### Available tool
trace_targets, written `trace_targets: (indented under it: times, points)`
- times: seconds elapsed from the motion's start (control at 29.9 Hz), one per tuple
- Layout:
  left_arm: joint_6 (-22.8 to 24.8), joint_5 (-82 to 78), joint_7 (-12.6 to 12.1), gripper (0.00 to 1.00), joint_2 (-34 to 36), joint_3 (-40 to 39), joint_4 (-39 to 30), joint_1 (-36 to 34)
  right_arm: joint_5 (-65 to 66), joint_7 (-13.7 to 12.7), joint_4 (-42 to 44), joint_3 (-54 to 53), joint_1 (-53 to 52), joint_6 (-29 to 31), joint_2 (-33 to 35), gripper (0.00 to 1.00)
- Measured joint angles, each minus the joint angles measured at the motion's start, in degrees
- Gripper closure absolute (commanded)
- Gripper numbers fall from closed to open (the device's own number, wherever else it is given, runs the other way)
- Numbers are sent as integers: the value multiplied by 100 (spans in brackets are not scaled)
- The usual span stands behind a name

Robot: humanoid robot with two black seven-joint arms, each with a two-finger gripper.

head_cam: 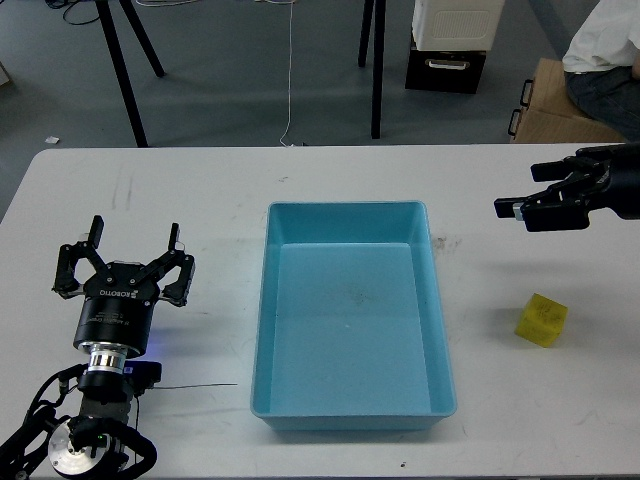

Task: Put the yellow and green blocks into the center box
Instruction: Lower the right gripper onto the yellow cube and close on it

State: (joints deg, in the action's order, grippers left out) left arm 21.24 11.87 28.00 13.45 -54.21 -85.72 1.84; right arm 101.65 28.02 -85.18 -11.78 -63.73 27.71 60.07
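A yellow block [541, 320] lies on the white table [200, 200] to the right of the blue box [440, 330], which stands empty in the middle. No green block is in view. My right gripper [515, 190] reaches in from the right edge with its fingers pointing left. It is open and empty, and sits beyond the yellow block and apart from it. My left gripper [125, 258] points level, straight ahead, at the left of the table, open and empty, well away from the box.
A thin black wire [195, 389] lies on the table by my left arm. Beyond the far edge stand tripod legs [377, 70], a black case [445, 68], a cardboard box [550, 105] and a seated person [605, 50].
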Motion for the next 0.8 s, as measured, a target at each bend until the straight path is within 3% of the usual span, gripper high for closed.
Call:
trace_targets:
  times: [0.33,0.8]
  points:
    - [3,0,0,0,-7,5,5,-11,1046,-2,16,1149,-27,29,-15,3]
    - [3,0,0,0,-6,0,38,-18,1576,-1,703,1569,60,29,-479,3]
